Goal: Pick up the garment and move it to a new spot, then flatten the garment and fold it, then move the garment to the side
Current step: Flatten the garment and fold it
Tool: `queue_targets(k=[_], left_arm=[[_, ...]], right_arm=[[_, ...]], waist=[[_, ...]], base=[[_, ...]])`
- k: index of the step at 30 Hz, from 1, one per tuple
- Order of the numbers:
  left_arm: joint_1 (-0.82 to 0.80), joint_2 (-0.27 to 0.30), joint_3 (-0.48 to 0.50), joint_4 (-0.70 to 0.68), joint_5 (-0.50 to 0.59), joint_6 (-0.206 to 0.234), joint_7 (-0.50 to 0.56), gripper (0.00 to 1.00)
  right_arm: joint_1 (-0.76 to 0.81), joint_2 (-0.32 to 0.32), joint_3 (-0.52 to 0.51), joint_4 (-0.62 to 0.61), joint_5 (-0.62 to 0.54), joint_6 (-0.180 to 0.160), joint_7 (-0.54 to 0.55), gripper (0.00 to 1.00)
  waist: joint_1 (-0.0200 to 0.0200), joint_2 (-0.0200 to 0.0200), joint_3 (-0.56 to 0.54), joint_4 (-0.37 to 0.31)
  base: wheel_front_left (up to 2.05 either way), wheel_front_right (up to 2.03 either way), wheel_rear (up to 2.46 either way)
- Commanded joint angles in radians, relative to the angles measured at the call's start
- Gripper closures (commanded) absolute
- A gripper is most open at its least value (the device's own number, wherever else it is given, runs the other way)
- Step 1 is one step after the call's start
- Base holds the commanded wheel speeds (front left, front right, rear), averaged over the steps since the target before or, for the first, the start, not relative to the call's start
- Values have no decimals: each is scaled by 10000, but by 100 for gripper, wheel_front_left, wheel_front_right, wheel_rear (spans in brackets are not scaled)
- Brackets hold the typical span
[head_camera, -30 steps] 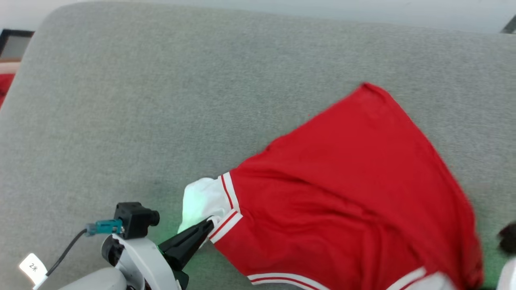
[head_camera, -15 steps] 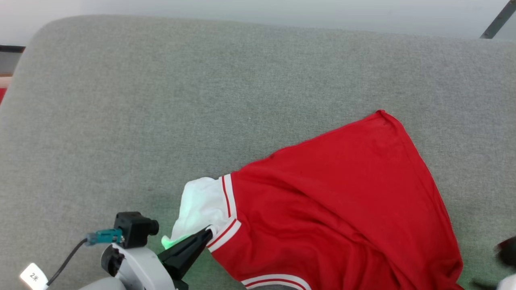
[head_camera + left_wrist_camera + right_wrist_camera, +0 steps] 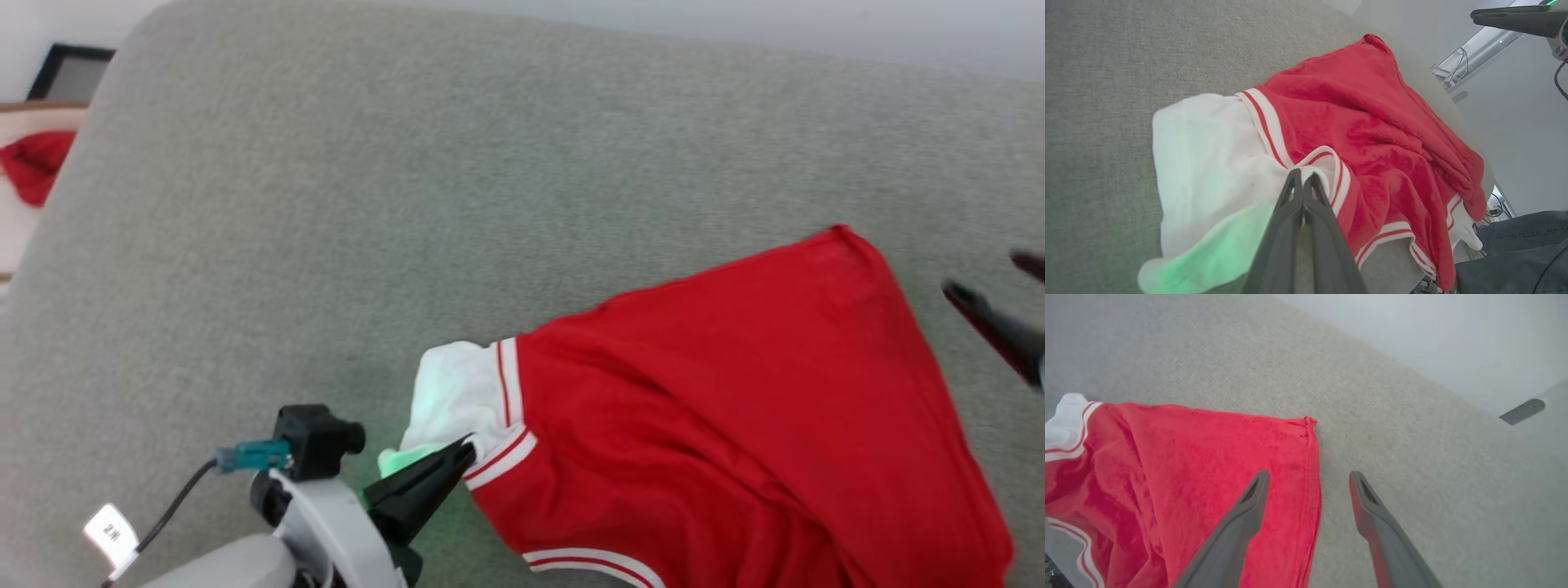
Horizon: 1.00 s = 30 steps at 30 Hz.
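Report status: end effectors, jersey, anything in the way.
Left end effector shut on jersey trim. Right end effector open, over jersey's right edge. Jersey rumpled on grey pad. Small red cloth far left, well apart.

Red garment on grey surface, left pincer pinching it, right pincer spread

left arm: pale grey rounded forearm shell, boxy black wrist camera, teal plug w/ thin black cable, little white paper tag. left gripper: long black tapered fingers. right gripper same deal, small slots near tips.
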Motion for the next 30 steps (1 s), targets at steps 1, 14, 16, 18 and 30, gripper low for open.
queue_targets(k=[1, 14, 16, 18, 30], left_arm=[[-131, -82, 18, 18, 67, -85, -11, 100], [-793, -993, 175, 712, 147, -359, -69, 100], [-823, -1116, 201, 814, 111, -382, -82, 100], [-844, -1175, 215, 920, 83, -408, -98, 100], [-1561, -538, 583, 435, -1440, -424, 175, 100]], right_arm=[[-485, -8, 240, 298, -51, 0, -56, 0], [-3825, -280, 3984, 5408, -178, 0, -356, 0], [-3836, -403, 4560, 5732, -51, 0, -335, 0], [-3755, -387, 5048, 6027, 172, 2, -316, 53], [-5235, 816, 3399, 8509, 93, -5, -3741, 100]], waist=[[0, 0, 267, 338], [0, 0, 1041, 1182], [0, 0, 1046, 1197], [0, 0, 998, 1155], [0, 0, 62, 405]], base=[[0, 0, 0], [0, 0, 0], [0, 0, 0], [0, 0, 0], [0, 0, 0]])
